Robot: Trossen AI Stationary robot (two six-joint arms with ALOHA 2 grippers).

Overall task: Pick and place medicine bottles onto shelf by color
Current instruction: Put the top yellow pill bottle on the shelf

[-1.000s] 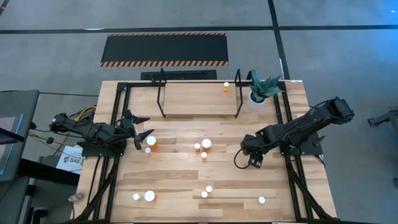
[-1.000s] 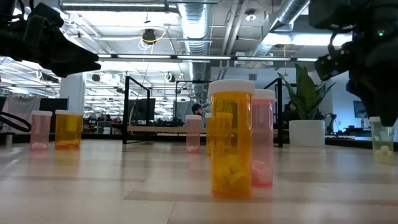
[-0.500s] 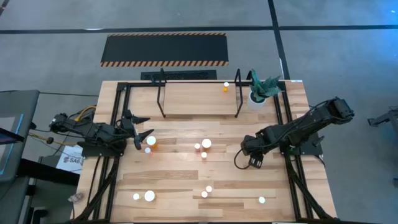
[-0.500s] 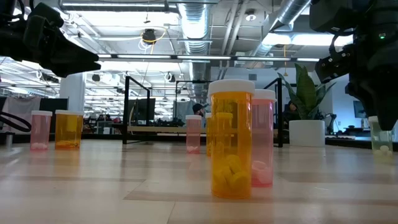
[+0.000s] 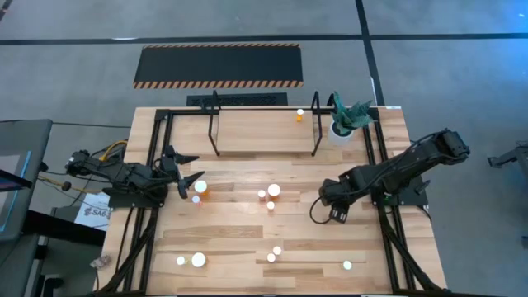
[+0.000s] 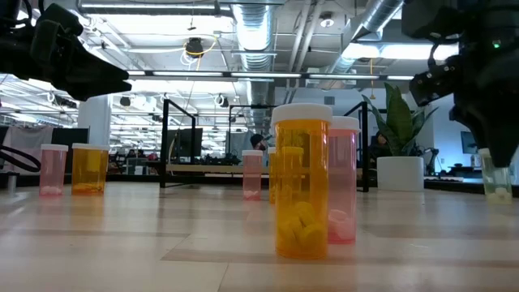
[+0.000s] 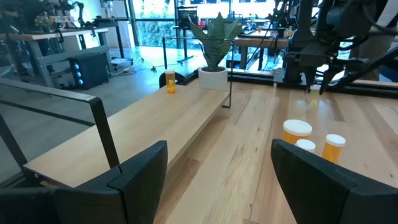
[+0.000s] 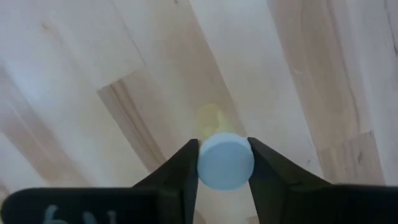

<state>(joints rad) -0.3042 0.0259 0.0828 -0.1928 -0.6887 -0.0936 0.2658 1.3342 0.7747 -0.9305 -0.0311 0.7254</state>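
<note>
So far only one small orange bottle [image 5: 299, 115] stands on the shelf [image 5: 264, 132], at its far right end near the potted plant [image 5: 346, 118]. Every other bottle is on the surface [image 5: 239, 223] below it: a pair near the left gripper [image 5: 186, 183], a cluster of three [image 5: 269, 195] at mid-table, and five more along the near edge. By that count the sorting has barely begun and most of the placing is left.

The right gripper [image 8: 225, 163] points down over the right part of the surface, and its fingers pinch the white cap of a pale bottle [image 8: 225, 160]. In the low view this pale bottle's base appears close to the wood, so whether it is lifted cannot be told. The left gripper hangs spread wide at the left side, holding nothing.

As for writing, a white sheet [image 5: 89, 210] lying under the left arm carries dark letters, too small to read for certain. The bottles show no labels.
</note>
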